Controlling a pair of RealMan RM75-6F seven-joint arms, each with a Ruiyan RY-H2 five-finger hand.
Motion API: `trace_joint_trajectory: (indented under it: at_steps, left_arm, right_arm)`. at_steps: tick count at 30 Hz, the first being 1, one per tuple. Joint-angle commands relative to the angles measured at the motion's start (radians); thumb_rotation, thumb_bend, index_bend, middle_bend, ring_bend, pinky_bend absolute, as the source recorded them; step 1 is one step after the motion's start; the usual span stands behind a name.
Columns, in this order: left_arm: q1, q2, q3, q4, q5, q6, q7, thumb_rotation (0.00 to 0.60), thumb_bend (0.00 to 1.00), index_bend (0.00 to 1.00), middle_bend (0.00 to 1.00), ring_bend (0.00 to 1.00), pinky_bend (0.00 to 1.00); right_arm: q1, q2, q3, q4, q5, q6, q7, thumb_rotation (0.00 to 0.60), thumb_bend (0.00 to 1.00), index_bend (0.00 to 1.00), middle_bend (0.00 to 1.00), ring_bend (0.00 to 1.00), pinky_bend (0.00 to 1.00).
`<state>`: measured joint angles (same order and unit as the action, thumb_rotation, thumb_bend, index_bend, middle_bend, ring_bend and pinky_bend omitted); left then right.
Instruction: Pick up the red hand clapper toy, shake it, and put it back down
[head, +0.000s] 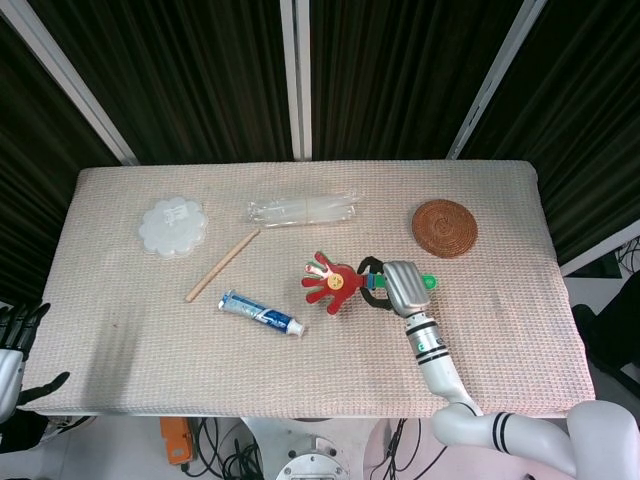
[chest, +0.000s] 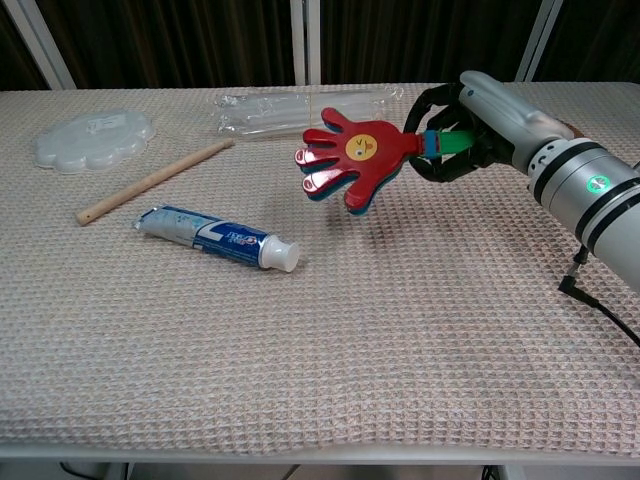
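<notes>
Right hand (chest: 462, 125) round red clapper (chest: 349, 158), fingers pointing left.

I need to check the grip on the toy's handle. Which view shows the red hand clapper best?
The chest view: the red hand clapper shows large, side-on and lifted, its green handle in the right robot hand. The head view shows it small from above, handle mostly hidden.

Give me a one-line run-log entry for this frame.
phase: lift | right hand: grips red hand clapper toy by handle, off the table | left hand: idle at table edge, open | shake: not yet evident
</notes>
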<state>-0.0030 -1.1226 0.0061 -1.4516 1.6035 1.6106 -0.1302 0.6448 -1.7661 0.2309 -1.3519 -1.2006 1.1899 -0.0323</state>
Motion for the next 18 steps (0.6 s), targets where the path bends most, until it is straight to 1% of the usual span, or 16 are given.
trace_joint_trajectory:
  at_steps: [1,4,7,8,10,12,15,16,17,18]
  left_arm:
    - [0.000,-0.001,0.000,0.001,-0.001,-0.001,0.000,0.600,0.10,0.04,0.02,0.00,0.03]
    - [-0.002,-0.002,0.000,0.001,-0.001,-0.003,0.002,0.600,0.10,0.04,0.02,0.00,0.03]
    - [-0.002,-0.001,-0.001,0.000,-0.001,-0.003,0.004,0.600,0.10,0.04,0.02,0.00,0.03]
    - [-0.002,-0.001,-0.001,-0.001,-0.001,-0.002,0.005,0.600,0.10,0.04,0.02,0.00,0.03]
    - [-0.002,-0.001,-0.001,-0.001,-0.001,-0.002,0.006,0.600,0.10,0.04,0.02,0.00,0.03]
    - [-0.002,-0.001,-0.002,-0.001,-0.003,-0.003,0.007,0.600,0.10,0.04,0.02,0.00,0.03]
    - [-0.002,-0.002,-0.002,-0.001,-0.003,-0.002,0.008,0.600,0.10,0.04,0.02,0.00,0.03]
    - [-0.002,-0.002,-0.002,-0.001,-0.003,-0.002,0.007,0.600,0.10,0.04,0.02,0.00,0.03]
    - [-0.002,-0.002,-0.002,0.000,-0.002,-0.001,0.007,0.600,0.10,0.04,0.02,0.00,0.03]
    - [-0.002,-0.003,-0.002,0.000,-0.002,-0.001,0.007,0.600,0.10,0.04,0.02,0.00,0.03]
  right_arm:
    - [-0.018,0.027,0.037,-0.039,-0.028,0.025,0.081,0.600,0.53,0.79,0.78,0.89,1.00]
    - [-0.030,0.053,0.072,-0.084,-0.048,0.048,0.170,0.600,0.54,0.81,0.81,0.92,1.00]
    - [-0.047,0.083,0.112,-0.148,-0.066,0.060,0.321,0.600,0.54,0.82,0.82,0.92,1.00]
    - [-0.057,0.098,0.131,-0.181,-0.065,0.061,0.396,0.600,0.54,0.82,0.82,0.92,1.00]
    - [-0.074,0.124,0.165,-0.243,-0.044,0.051,0.512,0.600,0.55,0.82,0.83,0.92,1.00]
    - [-0.099,0.165,0.206,-0.332,0.005,0.026,0.623,0.600,0.57,0.82,0.83,0.92,1.00]
    - [-0.133,0.234,0.245,-0.435,0.043,-0.027,0.775,0.600,0.59,0.82,0.83,0.92,1.00]
    - [-0.144,0.257,0.256,-0.462,0.052,-0.055,0.838,0.600,0.59,0.82,0.83,0.92,1.00]
    - [-0.158,0.293,0.272,-0.496,0.067,-0.105,0.938,0.600,0.59,0.82,0.84,0.92,1.00]
    - [-0.164,0.320,0.292,-0.511,0.076,-0.144,1.012,0.600,0.59,0.82,0.84,0.92,1.00]
